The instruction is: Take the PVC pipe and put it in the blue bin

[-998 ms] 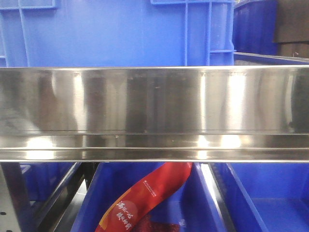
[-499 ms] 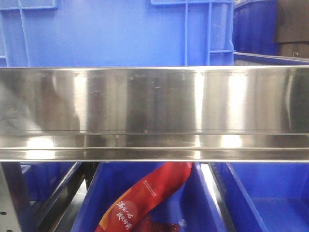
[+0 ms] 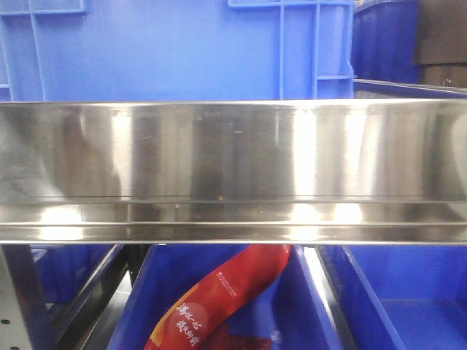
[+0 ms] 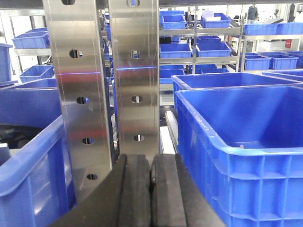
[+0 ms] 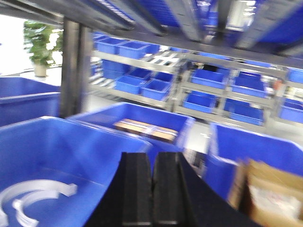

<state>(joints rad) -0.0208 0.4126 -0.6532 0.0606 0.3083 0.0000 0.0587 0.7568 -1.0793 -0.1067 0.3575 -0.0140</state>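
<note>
In the right wrist view, white curved pipe-like pieces (image 5: 33,195) lie on the floor of a blue bin (image 5: 94,137) at lower left; blur hides whether they are the PVC pipe. My right gripper (image 5: 153,158) is shut and empty, above that bin's right part. My left gripper (image 4: 151,163) is also shut with nothing between the pads. It faces two perforated steel uprights (image 4: 135,71), with a large empty blue bin (image 4: 236,156) to its right. Neither gripper shows in the front view.
A wide steel shelf beam (image 3: 233,171) fills the front view. Blue bins (image 3: 182,51) stand above it, and below it a bin holds a red packet (image 3: 219,299). A bin with brown boxes (image 5: 144,130) and a cardboard box (image 5: 270,194) are near the right gripper.
Only the bright reflections on the steel beam have shifted slightly in the front view. Nothing else there has moved.
</note>
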